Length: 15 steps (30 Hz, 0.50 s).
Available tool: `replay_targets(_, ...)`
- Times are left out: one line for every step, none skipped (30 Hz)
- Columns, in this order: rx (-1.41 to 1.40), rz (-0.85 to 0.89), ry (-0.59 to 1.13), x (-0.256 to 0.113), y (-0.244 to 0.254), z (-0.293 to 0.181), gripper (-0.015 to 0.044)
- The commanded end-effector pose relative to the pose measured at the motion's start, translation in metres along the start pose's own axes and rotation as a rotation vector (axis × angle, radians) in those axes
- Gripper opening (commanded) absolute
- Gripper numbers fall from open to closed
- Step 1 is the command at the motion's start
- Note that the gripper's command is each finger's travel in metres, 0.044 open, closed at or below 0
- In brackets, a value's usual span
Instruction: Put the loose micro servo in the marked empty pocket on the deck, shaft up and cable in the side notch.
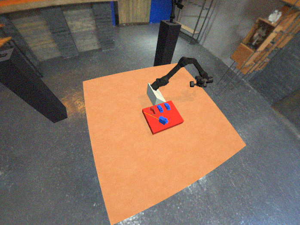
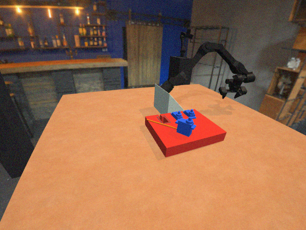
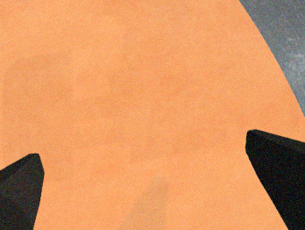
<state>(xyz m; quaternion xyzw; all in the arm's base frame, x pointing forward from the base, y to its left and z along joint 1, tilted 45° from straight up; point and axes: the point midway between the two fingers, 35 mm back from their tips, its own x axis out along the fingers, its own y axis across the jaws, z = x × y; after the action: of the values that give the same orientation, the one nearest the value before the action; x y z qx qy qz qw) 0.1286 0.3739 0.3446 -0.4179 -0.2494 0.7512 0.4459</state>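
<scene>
The loose blue micro servo [image 1: 163, 120] [image 2: 184, 127] stands on top of the red deck [image 1: 175, 118] [image 2: 207, 130], its output shaft pointing up. Its orange cable [image 1: 151, 115] [image 2: 161, 124] runs straight to the deck's left corner. The marked empty pocket [image 1: 152, 110] [image 2: 163, 119] is outlined near the deck's back left edge, behind the cable. My gripper [image 1: 198, 84] [image 2: 230, 96] [image 3: 145, 154] is open and empty. It hangs above the table's right edge, well away from the servo, with its fingers pointing down in the exterior view.
Two seated blue servos [image 1: 160, 108] [image 1: 167, 106] [image 2: 177, 115] [image 2: 190, 113] sit in a row to the right of the pocket. A pale upright wedge-shaped panel [image 1: 151, 94] [image 2: 161, 100] stands just behind the deck, close to the arm's base. The orange table [image 1: 145, 169] [image 2: 111, 173] carries them.
</scene>
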Motion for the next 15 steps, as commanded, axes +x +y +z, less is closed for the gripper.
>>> replay_targets(0.12,0.003,0.093,-0.008,0.004,-0.049,0.044)
replay_targets(0.148,0.002,0.113,-0.012,0.006,-0.06,0.044)
replay_targets(0.177,0.001,0.132,-0.016,0.007,-0.07,0.044)
replay_targets(0.205,0.0,0.153,-0.019,0.009,-0.082,0.044)
replay_targets(0.233,-0.001,0.173,-0.023,0.011,-0.093,0.044)
replay_targets(0.262,-0.003,0.192,-0.028,0.013,-0.104,0.044)
replay_targets(0.291,-0.002,0.213,-0.031,0.017,-0.115,0.044)
replay_targets(0.319,-0.001,0.232,-0.035,0.02,-0.125,0.044)
replay_targets(0.348,0.0,0.251,-0.039,0.024,-0.135,0.044)
replay_targets(0.376,-0.003,0.268,-0.044,0.027,-0.145,0.044)
replay_targets(0.4,-0.006,0.292,-0.05,0.031,-0.157,0.044)
replay_targets(0.43,-0.008,0.309,-0.055,0.034,-0.166,0.044)
replay_targets(0.46,-0.01,0.325,-0.059,0.038,-0.175,0.044)
replay_targets(0.483,-0.014,0.341,-0.065,0.042,-0.183,0.044)
replay_targets(0.513,-0.017,0.357,-0.07,0.046,-0.193,0.044)
